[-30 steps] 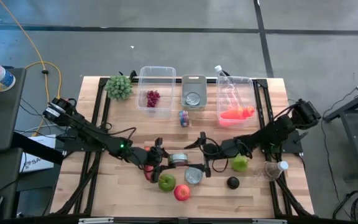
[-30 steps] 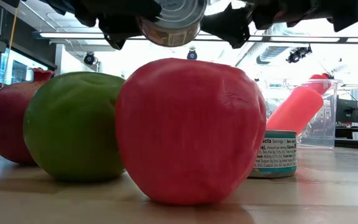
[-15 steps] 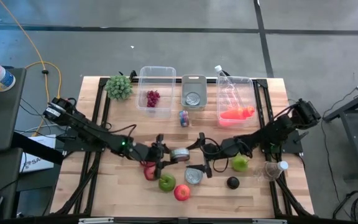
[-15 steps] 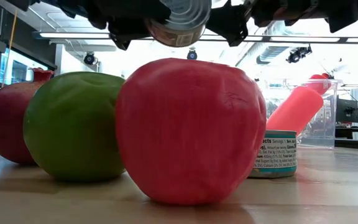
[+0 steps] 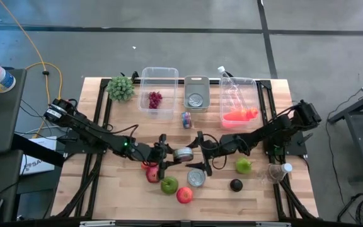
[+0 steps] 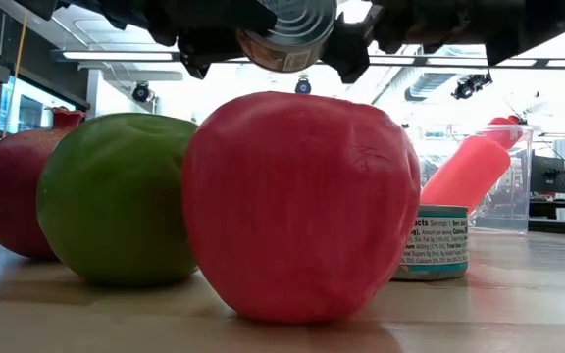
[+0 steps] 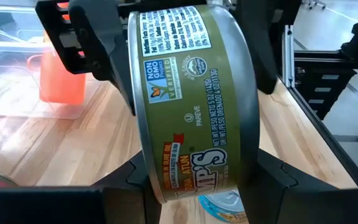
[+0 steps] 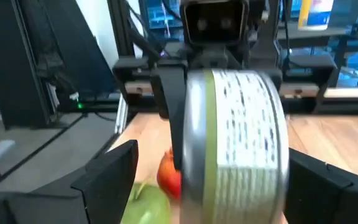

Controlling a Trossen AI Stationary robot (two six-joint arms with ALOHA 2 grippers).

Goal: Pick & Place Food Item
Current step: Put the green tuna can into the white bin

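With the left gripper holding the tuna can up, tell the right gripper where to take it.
Grip the tuna can across its flat ends, from the side facing the right gripper. The left gripper already holds it, the curved label wall facing right, with open fingers either side.

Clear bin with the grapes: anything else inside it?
From above, the clear bin holds only a bunch of dark grapes on its floor. The rest of its floor looks bare. Neither claw is near it; nothing covers its inside.

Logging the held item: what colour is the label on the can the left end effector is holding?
Olive green with white print, on the can; the left wrist view shows it best.
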